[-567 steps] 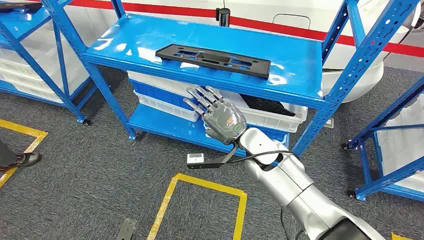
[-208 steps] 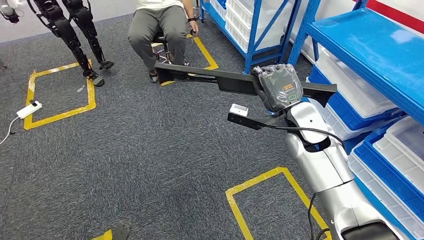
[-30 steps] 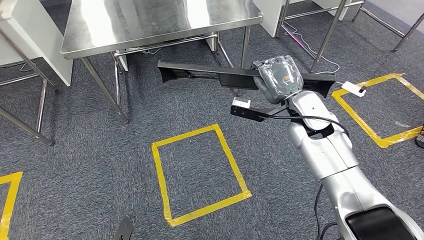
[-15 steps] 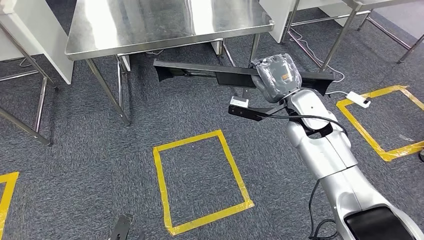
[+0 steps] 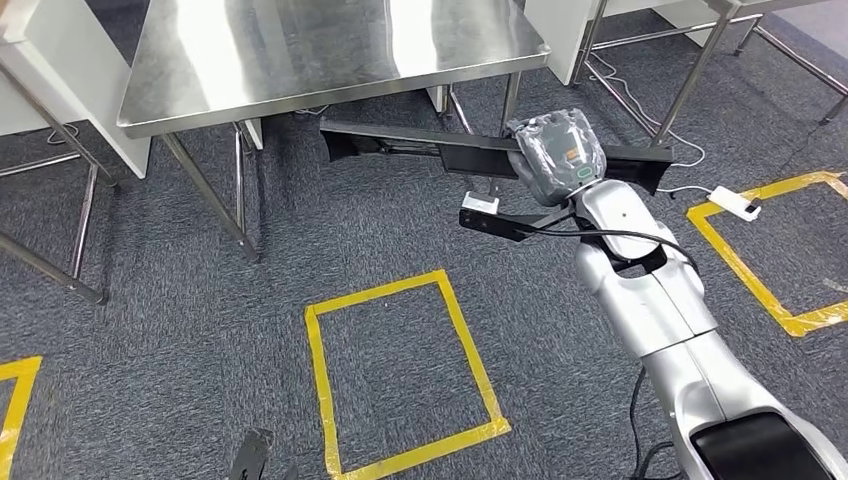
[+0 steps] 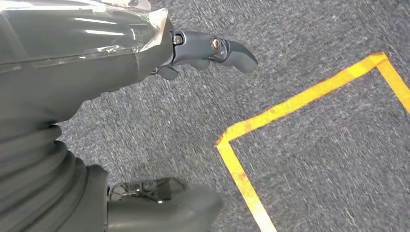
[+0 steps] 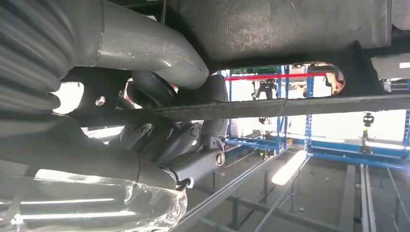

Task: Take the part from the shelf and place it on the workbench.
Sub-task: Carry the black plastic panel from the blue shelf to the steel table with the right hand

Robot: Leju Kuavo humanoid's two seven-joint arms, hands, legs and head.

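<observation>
Just before the steel workbench (image 5: 300, 50), the right hand (image 5: 556, 155) grips the long black part (image 5: 440, 152); left hand (image 6: 96, 58) holds nothing.

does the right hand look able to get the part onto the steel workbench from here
Probably yes: the right hand holds the black part just beside the workbench edge, and above its top, so it must move forward first.

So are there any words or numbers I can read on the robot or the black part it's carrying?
No text can be read anywhere.
The right hand has a small orange and green patch on its back, too small to read.
The long black part it holds shows no writing.
The steel workbench shows no writing.
</observation>
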